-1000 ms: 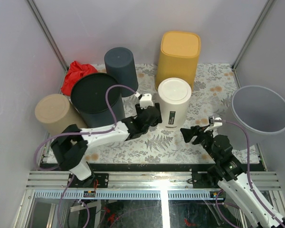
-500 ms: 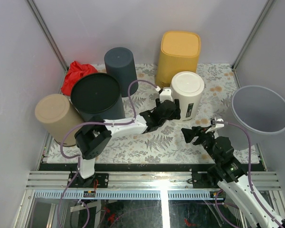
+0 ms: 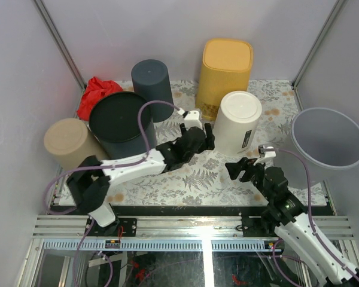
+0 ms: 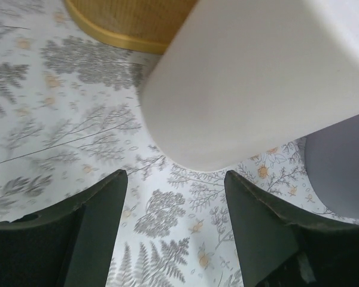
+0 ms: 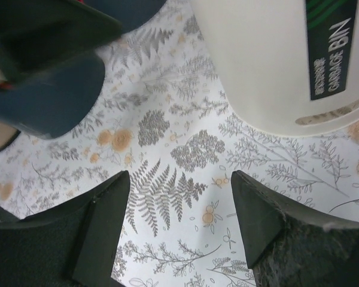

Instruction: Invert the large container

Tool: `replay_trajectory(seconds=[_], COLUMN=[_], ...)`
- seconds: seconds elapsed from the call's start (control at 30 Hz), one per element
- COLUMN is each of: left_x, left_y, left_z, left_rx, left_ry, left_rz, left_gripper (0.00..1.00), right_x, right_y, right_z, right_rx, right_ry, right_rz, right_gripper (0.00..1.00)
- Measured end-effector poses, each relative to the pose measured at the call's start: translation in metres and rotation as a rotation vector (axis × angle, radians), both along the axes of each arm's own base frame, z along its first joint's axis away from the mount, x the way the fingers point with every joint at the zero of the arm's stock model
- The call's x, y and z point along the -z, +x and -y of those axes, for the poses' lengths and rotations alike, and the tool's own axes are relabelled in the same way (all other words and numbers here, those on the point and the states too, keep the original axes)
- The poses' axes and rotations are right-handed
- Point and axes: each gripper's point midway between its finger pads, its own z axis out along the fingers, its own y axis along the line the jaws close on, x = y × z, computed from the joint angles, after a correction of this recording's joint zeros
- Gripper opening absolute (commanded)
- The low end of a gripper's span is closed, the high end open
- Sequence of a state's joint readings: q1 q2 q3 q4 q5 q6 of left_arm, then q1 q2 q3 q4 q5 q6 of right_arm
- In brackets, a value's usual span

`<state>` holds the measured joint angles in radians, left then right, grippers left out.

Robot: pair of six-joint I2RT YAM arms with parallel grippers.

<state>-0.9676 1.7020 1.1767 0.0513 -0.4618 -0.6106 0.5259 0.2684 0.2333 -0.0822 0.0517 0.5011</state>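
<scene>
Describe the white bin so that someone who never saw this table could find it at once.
Start at the tall yellow bin at the back of the flowered table. The white bin stands just in front of it, toward the right. It alone is white, and a dark label on its side reads GARBAGE BIN.

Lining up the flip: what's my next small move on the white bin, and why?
Probably ease the right gripper forward to the white bin. Both grippers are open and grip nothing; the left gripper sits at its left side, so a two-sided hold needs the right.
</scene>
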Motion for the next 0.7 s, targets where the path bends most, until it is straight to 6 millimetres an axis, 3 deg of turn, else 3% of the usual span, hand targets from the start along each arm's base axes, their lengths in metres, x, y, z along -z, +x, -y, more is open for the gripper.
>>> replay_trajectory(seconds=[0.2,0.33,0.47,0.6,0.7], left_x=[-0.036,-0.035,-0.023,-0.021,-0.023], left_y=[-0.029,-0.047,-0.057,-0.06,-0.063], left_z=[-0.062,-0.098,-0.118,-0.127,-0.133], left_rx=[-0.075,-0.116,-0.138,-0.147,-0.15], left_ry=[-0.064,-0.088,-0.073,-0.069,-0.081], left_rz=[0.053,0.067,0.069,0.078,0.093], left_gripper=[0.65,0.66,0.66,0.66,0.67], right_x=[0.033,0.039,0.027,0.007,0.001], right_y=[0.009,0.02,0.035,0.057,0.074], right_z=[-0.016,-0.031,-0.058,-0.095,-0.11], right_rx=[-0.053,-0.086,-0.135,-0.189,-0.185], right_ry=[-0.071,-0.095,-0.122,-0.148,-0.178], right_rz=[-0.153,-0.216,-0.229,-0.208,-0.202], right_gripper=[0.75,0.76,0.77,0.77,0.77])
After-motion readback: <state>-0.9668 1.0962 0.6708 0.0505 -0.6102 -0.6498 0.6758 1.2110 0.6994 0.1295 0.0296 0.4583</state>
